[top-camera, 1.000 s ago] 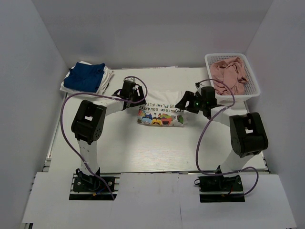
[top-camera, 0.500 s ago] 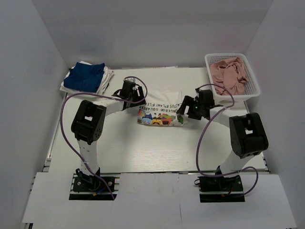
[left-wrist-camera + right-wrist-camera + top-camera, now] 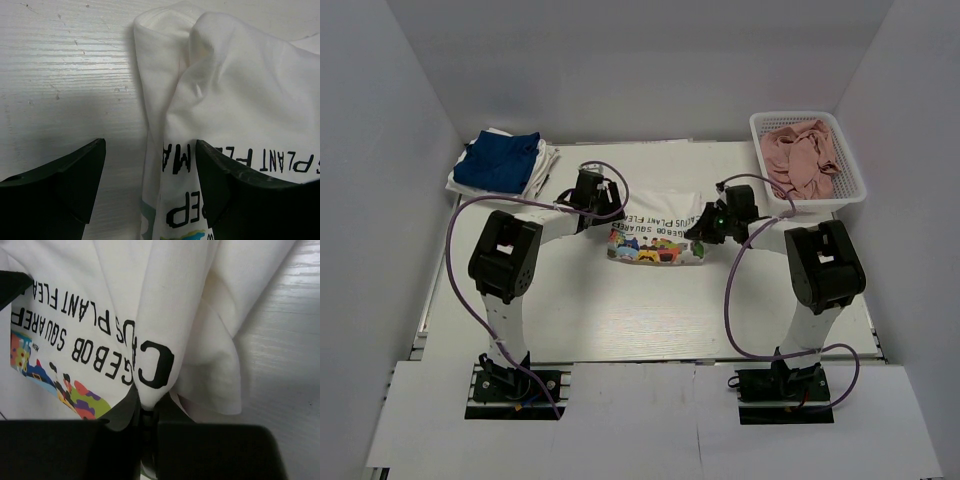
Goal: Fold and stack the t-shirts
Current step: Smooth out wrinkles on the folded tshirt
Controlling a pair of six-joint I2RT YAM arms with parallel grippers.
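One printed white t-shirt (image 3: 658,232) lies partly folded at the centre of the table (image 3: 620,320), with dark lettering and a colourful print facing up. The right gripper (image 3: 145,416) is closed on a raised fold at the shirt's right edge, pinching the white cloth just below a large black letter. The left gripper (image 3: 150,192) stands wide open at the shirt's left edge and holds nothing. One of its fingers is over bare table, the other over the cloth.

At the far left corner, one royal-blue t-shirt (image 3: 500,160) lies on top of a second white t-shirt (image 3: 546,163), possibly more than one white layer. At the far right, one white basket (image 3: 800,115) contains a crumpled pink garment (image 3: 800,155).
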